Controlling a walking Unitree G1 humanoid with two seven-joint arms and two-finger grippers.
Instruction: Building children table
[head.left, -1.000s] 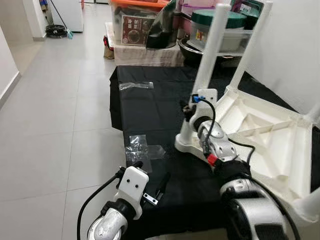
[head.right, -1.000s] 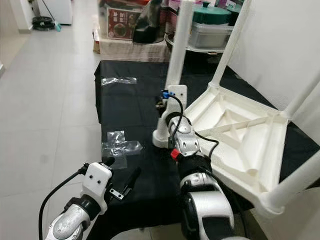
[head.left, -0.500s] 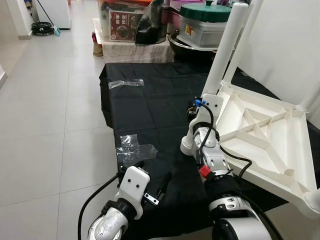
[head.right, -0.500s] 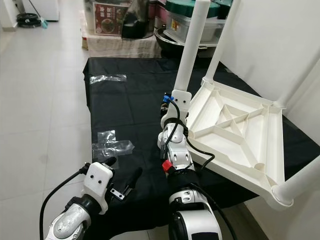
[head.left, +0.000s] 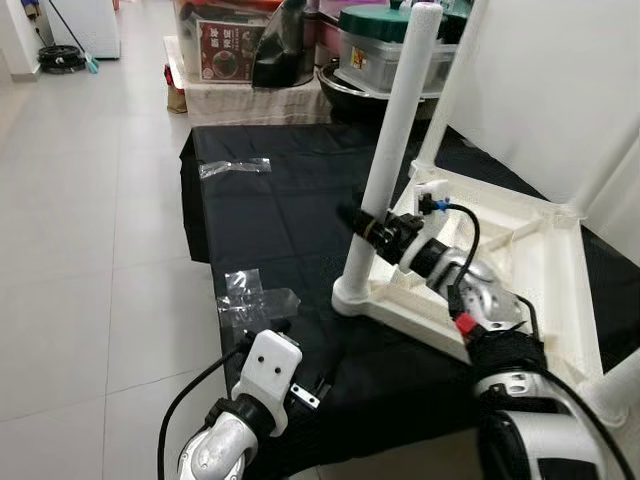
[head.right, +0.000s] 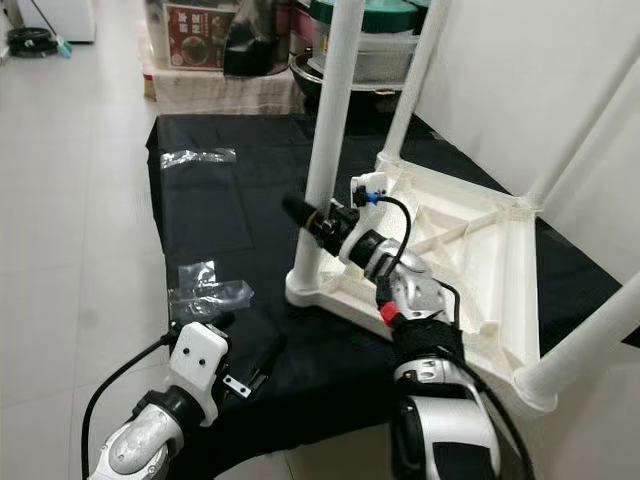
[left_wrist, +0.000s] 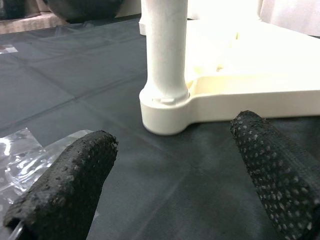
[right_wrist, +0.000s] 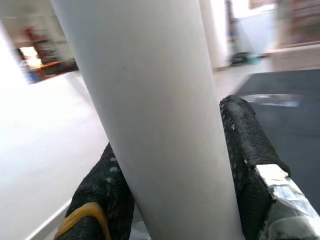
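The step in hand appeared to be seating or tightening a leg in its corner socket. The white plastic table lay upside down on the black cloth, its ribbed underside facing up. The near leg stood upright in the corner socket nearest the cloth's front edge.

The right gripper was clamped on that leg well above the socket, one black finger on each side, as the right wrist view confirmed. The left gripper hung low at the front edge of the cloth, fingers spread apart and holding nothing, facing the leg's socket.

Judged from this, the next move called for pressing or twisting the leg fully home while the tabletop stayed flat on the cloth.

The table was matte white, with smooth round legs. A second leg stood upright behind the near one. Clear plastic wrap lay on the cloth near the left gripper.
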